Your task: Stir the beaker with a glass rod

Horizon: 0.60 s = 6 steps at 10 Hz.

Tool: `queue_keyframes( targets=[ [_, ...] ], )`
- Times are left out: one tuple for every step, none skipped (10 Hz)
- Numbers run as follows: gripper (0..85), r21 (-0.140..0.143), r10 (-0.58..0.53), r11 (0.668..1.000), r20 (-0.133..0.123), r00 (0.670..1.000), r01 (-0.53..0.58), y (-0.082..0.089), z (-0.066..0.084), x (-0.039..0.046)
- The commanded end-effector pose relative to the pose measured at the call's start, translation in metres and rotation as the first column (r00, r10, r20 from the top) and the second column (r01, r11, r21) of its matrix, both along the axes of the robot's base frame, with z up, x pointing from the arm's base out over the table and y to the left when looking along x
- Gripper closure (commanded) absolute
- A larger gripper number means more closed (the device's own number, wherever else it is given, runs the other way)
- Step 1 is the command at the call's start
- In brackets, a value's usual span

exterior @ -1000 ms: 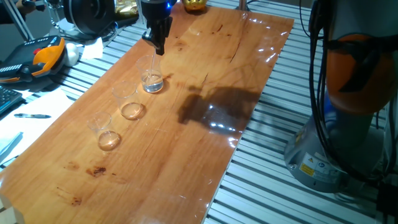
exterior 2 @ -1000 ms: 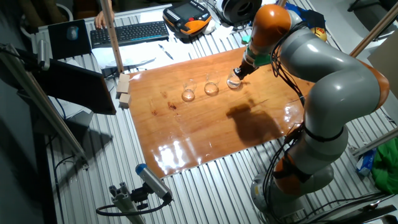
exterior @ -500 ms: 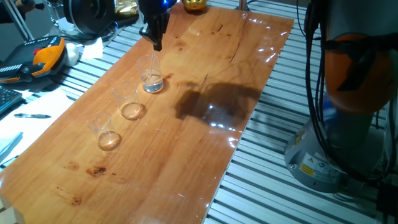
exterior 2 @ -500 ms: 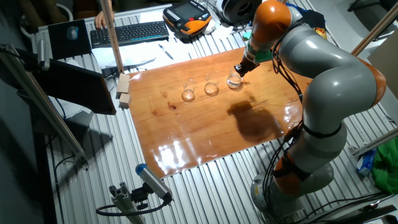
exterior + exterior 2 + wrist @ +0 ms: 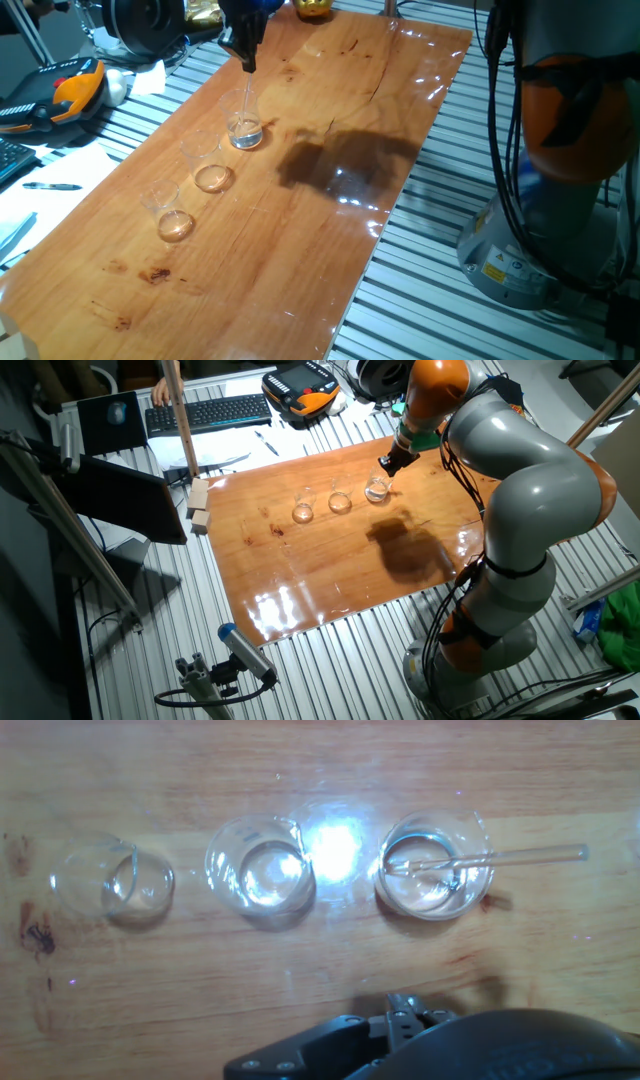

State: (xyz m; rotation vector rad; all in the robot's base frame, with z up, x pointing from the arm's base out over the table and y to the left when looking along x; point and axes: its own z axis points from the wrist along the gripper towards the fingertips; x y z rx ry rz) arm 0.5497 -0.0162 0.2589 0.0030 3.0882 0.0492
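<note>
The beaker [image 5: 245,130] stands on the wooden table, at the far end of a row of three glasses; it also shows in the other fixed view [image 5: 377,488]. In the hand view the beaker [image 5: 435,865] holds the glass rod [image 5: 520,855]. One rod end is inside, and the rod leans over the rim, sticking out to the right. My gripper [image 5: 248,65] hangs above the beaker, clear of its rim, and holds nothing. It also shows in the other fixed view [image 5: 386,464]. Its fingers look close together; I cannot make out a gap.
Two similar beakers [image 5: 212,170] [image 5: 172,218] stand in line beside the task beaker; they also show in the hand view [image 5: 258,865] [image 5: 110,880]. The wooden board [image 5: 330,230] lies on a slatted metal table. A keyboard and an orange pendant [image 5: 300,390] lie beyond its far edge.
My gripper has risen away from the beaker's rim and moved a little toward the far edge. The beakers have not moved.
</note>
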Motion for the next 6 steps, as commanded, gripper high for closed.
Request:
queue_keyframes(
  targets=[
    [85.0,-0.002,-0.004,1.000,0.002,1.000,0.004,0.001,0.000,0.0009],
    [85.0,-0.002,-0.009,1.000,-0.002,1.000,0.009,0.000,-0.002,0.0019],
    [85.0,0.010,-0.006,1.000,-0.004,1.000,0.006,-0.003,-0.003,0.0017],
    [85.0,0.009,-0.007,1.000,-0.005,1.000,0.007,-0.004,-0.004,0.0030],
    [85.0,0.009,-0.007,1.000,-0.005,1.000,0.007,-0.006,-0.005,0.0046],
    [85.0,0.013,-0.004,1.000,-0.011,1.000,0.004,-0.010,-0.003,0.0043]
  ],
)
